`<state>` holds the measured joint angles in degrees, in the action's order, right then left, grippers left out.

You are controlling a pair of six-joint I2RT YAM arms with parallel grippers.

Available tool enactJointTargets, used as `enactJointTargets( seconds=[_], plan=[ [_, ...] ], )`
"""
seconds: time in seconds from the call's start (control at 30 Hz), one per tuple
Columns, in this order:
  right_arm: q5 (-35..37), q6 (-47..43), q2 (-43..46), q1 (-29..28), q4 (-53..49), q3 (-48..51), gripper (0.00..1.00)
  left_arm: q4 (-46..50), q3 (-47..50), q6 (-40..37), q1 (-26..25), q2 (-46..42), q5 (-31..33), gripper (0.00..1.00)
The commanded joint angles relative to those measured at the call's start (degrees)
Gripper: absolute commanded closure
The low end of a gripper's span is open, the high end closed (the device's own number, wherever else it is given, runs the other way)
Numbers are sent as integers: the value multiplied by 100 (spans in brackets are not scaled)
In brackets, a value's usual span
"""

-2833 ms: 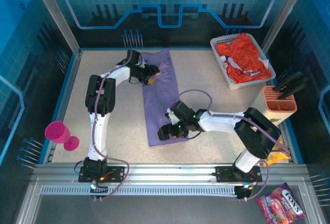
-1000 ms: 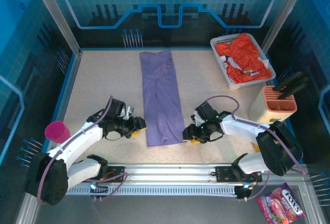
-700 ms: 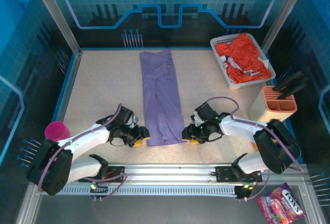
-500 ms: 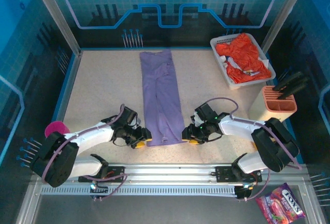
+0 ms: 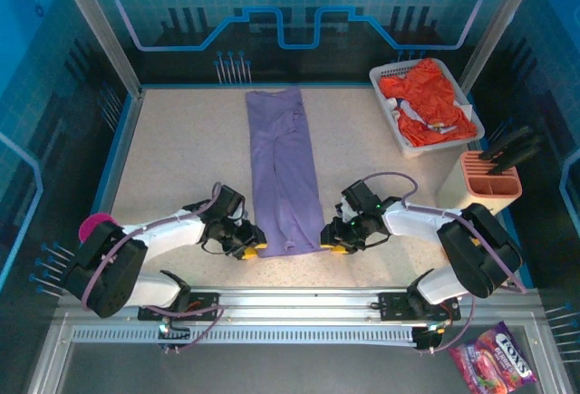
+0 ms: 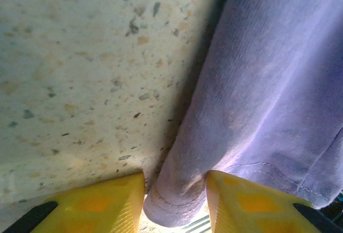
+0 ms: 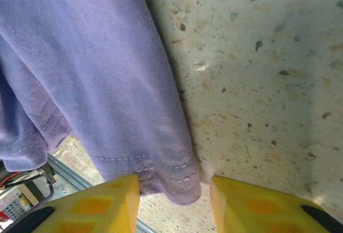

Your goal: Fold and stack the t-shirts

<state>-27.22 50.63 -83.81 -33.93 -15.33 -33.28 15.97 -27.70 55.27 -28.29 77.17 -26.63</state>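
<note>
The yellow fingers (image 6: pixel 102 206) look like smooth, faintly glossy plastic with a moulded diamond pattern. Between them lies the purple t-shirt (image 6: pixel 268 83), a matt, soft, finely ribbed knit cloth with a double-stitched hem. Beside the fingers the counter (image 6: pixel 69 56) is pale, speckled and stone-like, smooth and mostly matt.

Speckled beige tabletop (image 5: pixel 181 158) lies under the left gripper (image 5: pixel 254 249) and right gripper (image 5: pixel 331 245). Ahead of them, blue-lit grid-patterned wall panels (image 5: pixel 181 4) rise between 2 aluminium posts (image 5: pixel 95 27). Behind them runs an aluminium rail (image 5: pixel 299 308).
</note>
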Motion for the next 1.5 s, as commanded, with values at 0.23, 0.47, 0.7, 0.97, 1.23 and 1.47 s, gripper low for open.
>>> enactJointTargets(
  seconds=[0.23,0.47,0.7,0.97,1.23,1.47],
  plan=[
    [-118,-36,-314,-140,883,-30,69,-1129,-42,100,-260,457,9,74],
    [19,-108,-122,-158,663,-39,89,-631,-216,-66,-397,380,233,88],
    [223,-141,198,-252,258,-12,100,-226,-157,-23,-575,177,382,100],
    [517,-363,510,-231,-608,-531,100,705,-826,-206,-467,-200,562,100],
    [455,-855,-56,120,-980,-1661,100,993,-1660,-468,115,114,612,100],
    [456,-1258,-804,366,-1189,-2643,100,1129,-2182,-827,599,550,633,100]
  ],
)
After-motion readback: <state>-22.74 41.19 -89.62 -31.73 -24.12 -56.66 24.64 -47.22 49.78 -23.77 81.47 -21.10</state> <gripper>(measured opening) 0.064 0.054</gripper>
